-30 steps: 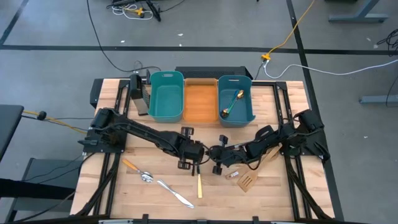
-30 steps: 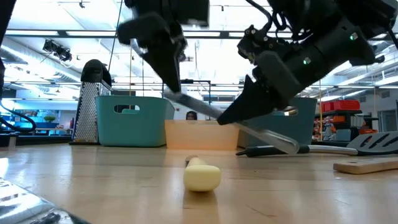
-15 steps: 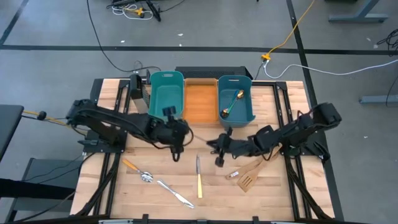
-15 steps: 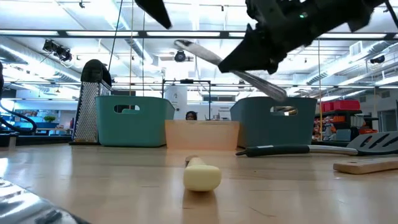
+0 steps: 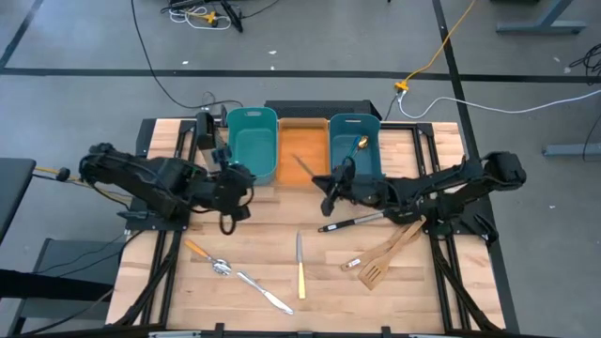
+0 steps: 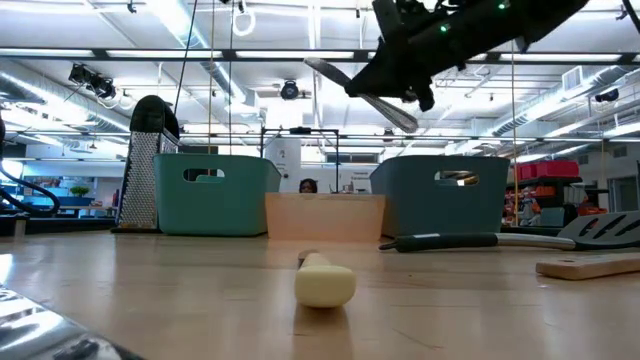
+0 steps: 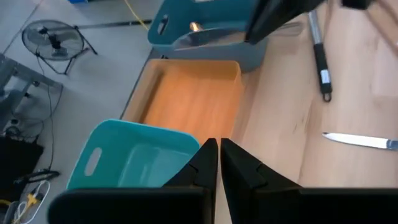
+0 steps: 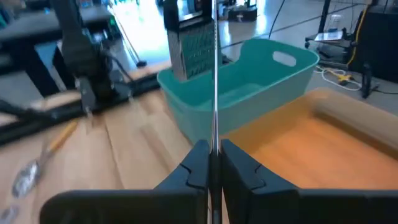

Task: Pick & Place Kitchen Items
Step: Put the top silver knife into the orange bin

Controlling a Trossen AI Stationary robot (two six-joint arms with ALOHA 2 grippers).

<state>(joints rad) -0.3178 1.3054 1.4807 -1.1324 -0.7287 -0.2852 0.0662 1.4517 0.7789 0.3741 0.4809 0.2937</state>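
Observation:
My right gripper (image 5: 329, 186) is shut on a silver knife (image 5: 306, 168) high above the table, at the near edge of the orange bin (image 5: 302, 141). The knife's free end reaches over that bin. My left gripper (image 5: 246, 184) is shut and empty beside the left teal bin (image 5: 252, 143). A gold spoon (image 5: 353, 152) lies in the right teal bin (image 5: 357, 150). On the table lie a black-handled utensil (image 5: 349, 222), two wooden spatulas (image 5: 385, 253), a cream-handled knife (image 5: 300, 266), an orange-handled spoon (image 5: 205, 258) and a silver knife (image 5: 263, 289). My right gripper pinches the knife between its two fingers (image 8: 198, 163), about mid-length (image 6: 372, 92). The fingers come from the table's right, about level. The knife is lifted clear and slants, one end (image 6: 318, 68) high toward the orange bin, the other (image 6: 403, 118) lower behind the fingers. It shows edge-on (image 8: 214, 93) in the wrist view.
A metal grater (image 5: 208, 141) stands left of the teal bin at the table's far edge. The three bins stand side by side at the far middle. The loose utensils lie across the near half. Cables run over the floor beyond the table.
My left gripper has drawn away from the knife at the table's middle, toward the left and far side, to the left teal bin. My right gripper has carried the knife up and toward the far edge, to the orange bin.

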